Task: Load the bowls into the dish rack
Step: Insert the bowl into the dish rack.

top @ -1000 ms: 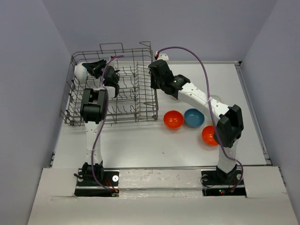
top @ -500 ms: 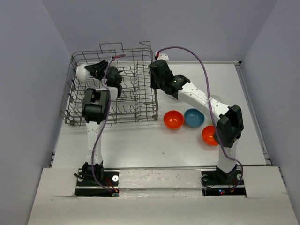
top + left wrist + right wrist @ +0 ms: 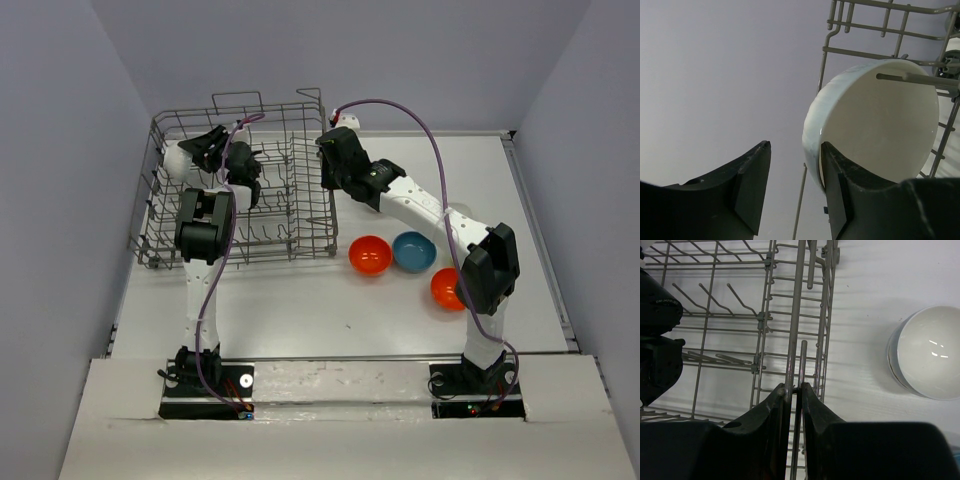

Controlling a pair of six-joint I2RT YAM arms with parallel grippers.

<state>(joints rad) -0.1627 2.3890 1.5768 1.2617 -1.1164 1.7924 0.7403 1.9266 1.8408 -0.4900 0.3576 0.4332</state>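
The dish rack (image 3: 282, 232), a grey wire basket, stands at the back left. A white bowl (image 3: 890, 120) rests on edge in its far left corner (image 3: 172, 160), with a tine across its face. My left gripper (image 3: 795, 147) is open around the bowl's rim: one finger (image 3: 840, 175) lies against the inside and the other stands clear of it. My right gripper (image 3: 795, 386) is shut on the rack's right rim wire (image 3: 796, 315). On the table lie an orange-red bowl (image 3: 369, 255), a blue bowl (image 3: 414, 251) and a second orange-red bowl (image 3: 443, 288), partly hidden by my right arm.
Another white bowl (image 3: 929, 352) sits upright on the table just right of the rack. Upright tines (image 3: 742, 297) fill the rack floor. Grey walls close in on the left, back and right, and the right arm stretches across the table's right half.
My left gripper's jaws have spread apart and let go of the white bowl, which stays in the rack's corner. The right arm has not moved.
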